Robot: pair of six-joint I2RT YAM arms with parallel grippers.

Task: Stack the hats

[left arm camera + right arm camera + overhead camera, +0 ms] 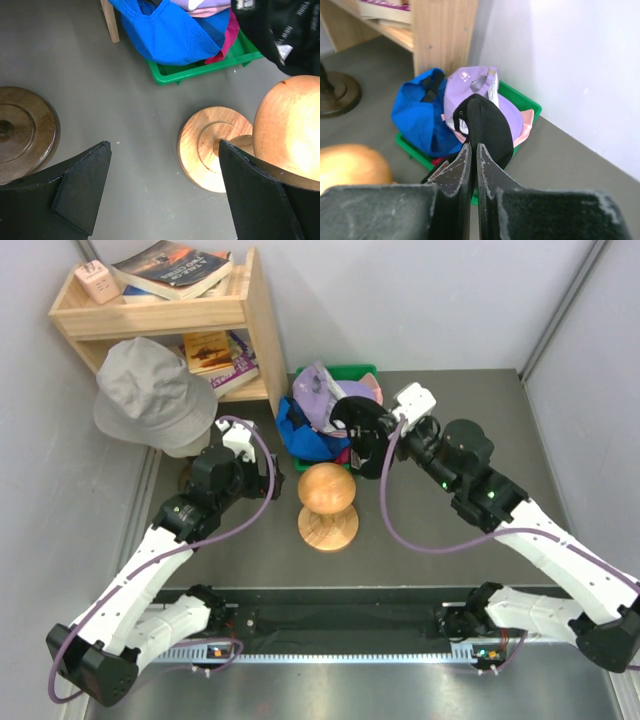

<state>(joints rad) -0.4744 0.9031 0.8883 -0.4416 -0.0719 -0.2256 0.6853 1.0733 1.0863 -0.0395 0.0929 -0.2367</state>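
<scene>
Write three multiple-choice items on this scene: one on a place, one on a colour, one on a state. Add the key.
1. Where does the blue cap lie?
A) in the green tray
B) in a drawer
C) on a chair

2. What colour is the cap in the right pincer?
A) pink
B) black
C) blue

3. How is the left pincer?
A) shut on a cap
B) shut on nothing
C) open

Key:
1 A: the left wrist view shows it lying in the tray.
2 B: the shut jaws pinch the black cap.
3 C: its jaws stand wide apart with nothing between them.
</scene>
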